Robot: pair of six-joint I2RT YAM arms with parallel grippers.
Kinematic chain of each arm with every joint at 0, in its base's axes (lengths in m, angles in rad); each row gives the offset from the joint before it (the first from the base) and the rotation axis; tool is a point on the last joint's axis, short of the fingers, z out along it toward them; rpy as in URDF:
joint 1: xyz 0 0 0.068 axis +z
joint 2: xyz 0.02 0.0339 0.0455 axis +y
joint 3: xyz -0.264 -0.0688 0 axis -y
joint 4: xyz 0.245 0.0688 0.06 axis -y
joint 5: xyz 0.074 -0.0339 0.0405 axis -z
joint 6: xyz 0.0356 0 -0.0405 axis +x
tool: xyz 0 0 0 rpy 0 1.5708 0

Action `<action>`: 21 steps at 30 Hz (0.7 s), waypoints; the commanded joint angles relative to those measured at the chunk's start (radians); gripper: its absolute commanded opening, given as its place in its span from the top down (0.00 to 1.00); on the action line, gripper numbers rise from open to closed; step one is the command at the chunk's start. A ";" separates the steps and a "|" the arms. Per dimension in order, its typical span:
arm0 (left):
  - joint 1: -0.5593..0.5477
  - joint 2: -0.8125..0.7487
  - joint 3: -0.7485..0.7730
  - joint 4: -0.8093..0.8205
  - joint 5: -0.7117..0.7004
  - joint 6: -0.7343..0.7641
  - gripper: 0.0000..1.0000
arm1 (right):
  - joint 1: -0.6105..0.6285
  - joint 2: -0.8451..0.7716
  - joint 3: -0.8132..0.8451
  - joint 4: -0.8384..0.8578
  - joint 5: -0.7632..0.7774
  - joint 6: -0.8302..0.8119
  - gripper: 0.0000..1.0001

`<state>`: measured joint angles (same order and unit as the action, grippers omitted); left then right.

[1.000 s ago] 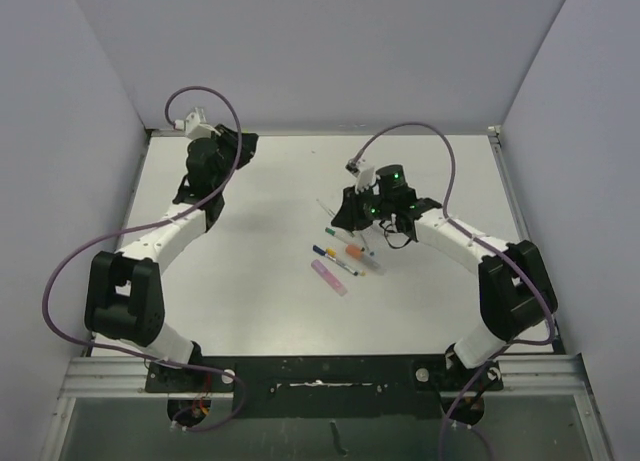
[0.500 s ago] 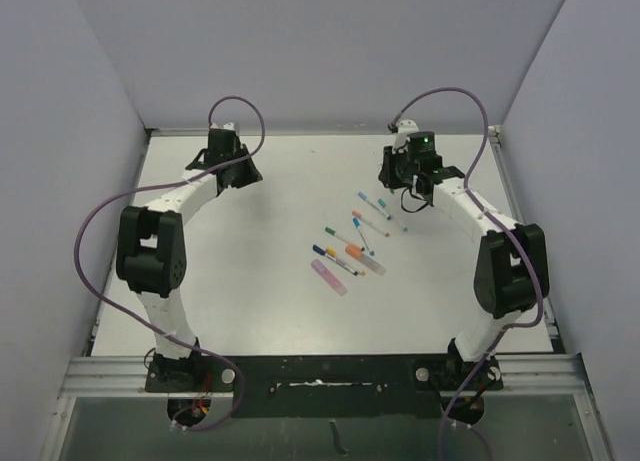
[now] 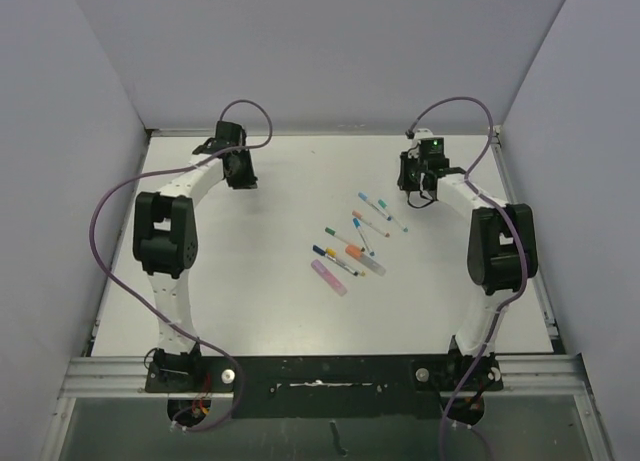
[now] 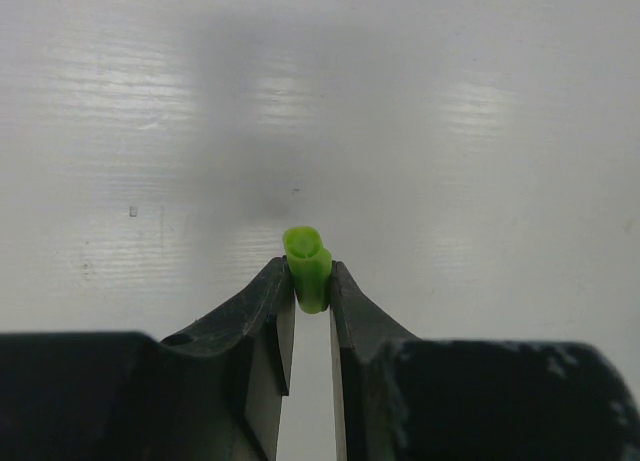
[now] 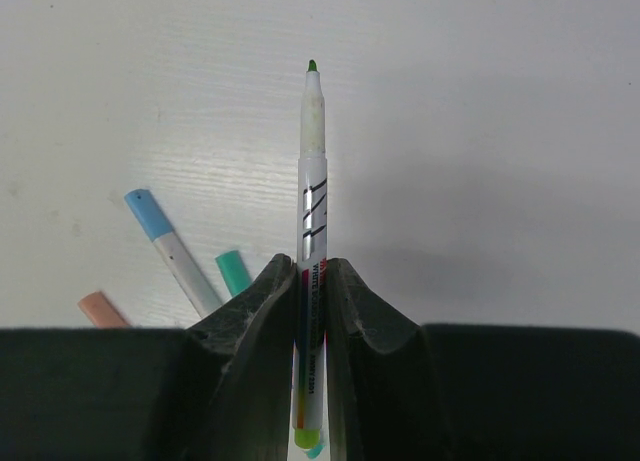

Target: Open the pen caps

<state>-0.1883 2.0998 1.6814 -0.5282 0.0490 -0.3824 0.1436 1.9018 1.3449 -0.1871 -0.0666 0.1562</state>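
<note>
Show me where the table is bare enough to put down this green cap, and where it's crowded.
The green cap fits on the table's bare left half, between the left arm and the loose pens; the strip from those pens to the near edge is free too. Crowded: centre-right, beside the right pincer holding the green-tipped pen.

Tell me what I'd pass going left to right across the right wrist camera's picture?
peach cap → blue-capped pen → teal cap → green-tipped pen, pinched upright in the right pincer.
</note>
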 commanded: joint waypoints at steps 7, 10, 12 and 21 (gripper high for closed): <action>0.061 0.105 0.139 -0.117 -0.033 0.072 0.91 | -0.054 0.048 0.072 0.097 -0.011 -0.002 1.00; 0.071 0.124 0.151 -0.125 -0.034 0.076 0.89 | -0.058 0.063 0.078 0.102 -0.011 -0.006 1.00; 0.074 0.135 0.160 -0.131 -0.038 0.082 0.87 | -0.062 0.074 0.081 0.102 -0.011 -0.007 1.00; 0.087 0.176 0.188 -0.155 -0.049 0.094 0.81 | -0.076 0.101 0.089 0.116 -0.011 -0.018 1.00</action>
<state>-0.1146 2.2379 1.8156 -0.6739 0.0101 -0.3061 0.0769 2.0071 1.3857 -0.1295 -0.0708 0.1551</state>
